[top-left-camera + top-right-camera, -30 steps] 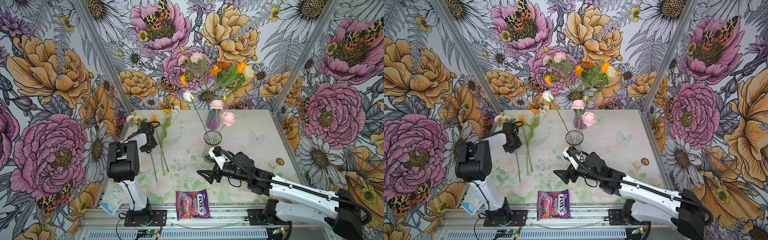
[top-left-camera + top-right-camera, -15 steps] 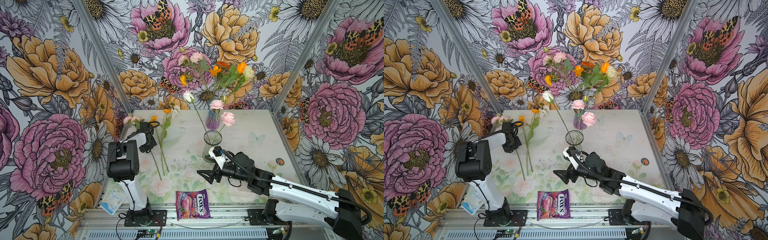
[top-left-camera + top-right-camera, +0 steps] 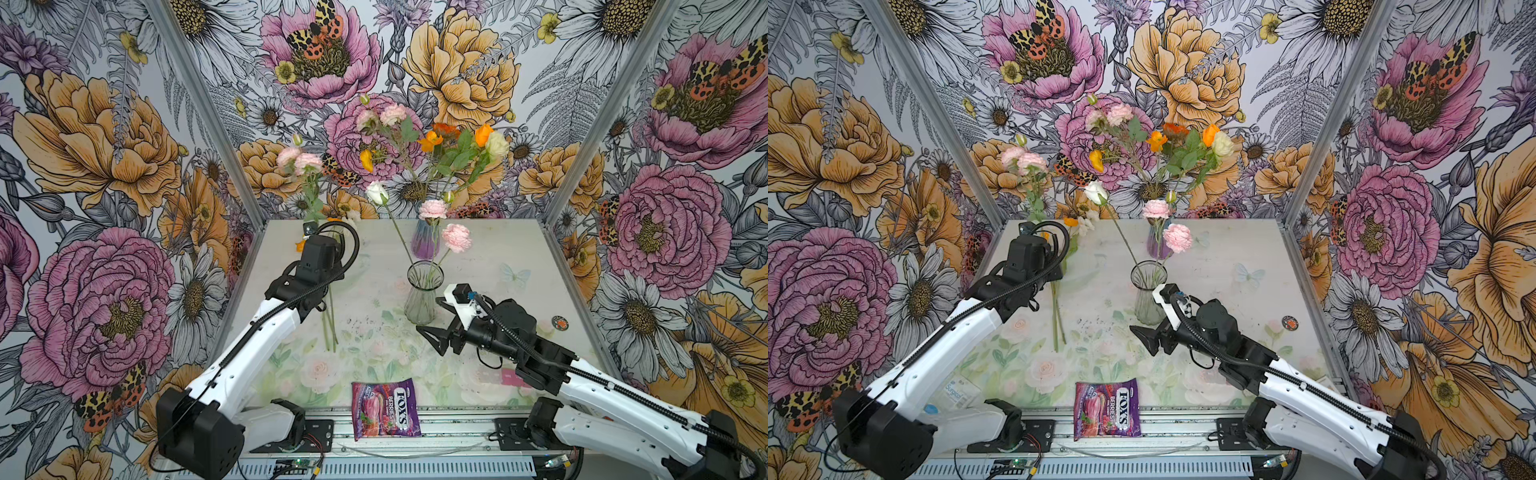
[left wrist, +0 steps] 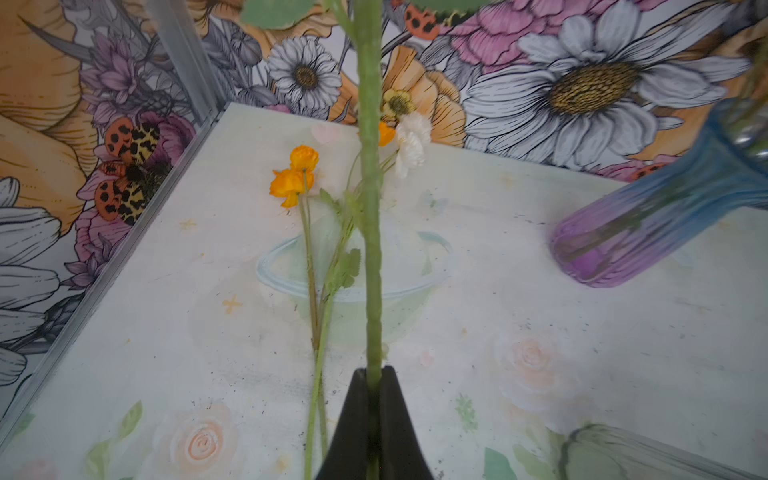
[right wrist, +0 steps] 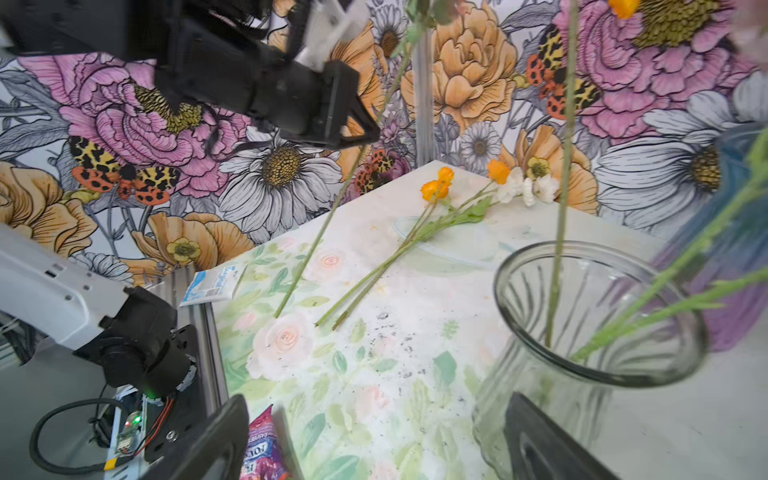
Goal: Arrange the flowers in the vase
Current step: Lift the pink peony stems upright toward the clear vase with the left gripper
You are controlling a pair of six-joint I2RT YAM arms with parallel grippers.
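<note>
Far left, at the front corner of the worktop, lies a white sachet, flat on the edge.

Left hand: fingers together, clamped on the green stalk of a pink carnation stem. The stalk is tilted, with its heads high against the back-left corner and its lower end down near the worktop. Whether it touches there, cannot tell.

Loose flowers lie flat below and just beside the held stalk: orange poppies and white blooms. Their heads point toward the back wall and their stalks run toward the front.

Centre front: a purple candy bag, partly over the metal rail.

Centre: the clear glass vase stands upright. It holds three stalks. A white rose leans left and pink carnations lean right.

Directly behind it, near the back wall, a purple vase holds a taller bunch. That bunch has pink carnations, orange poppies and a cream rose.

Right hand: fingers wide apart with nothing between them, raised well above the worktop, at the front-right of the clear glass vase. In the wrist view one finger stands in front of the vase's lower wall. Contact cannot be told.

Right of that, near the right wall, a small dark disc lies on the worktop.
</note>
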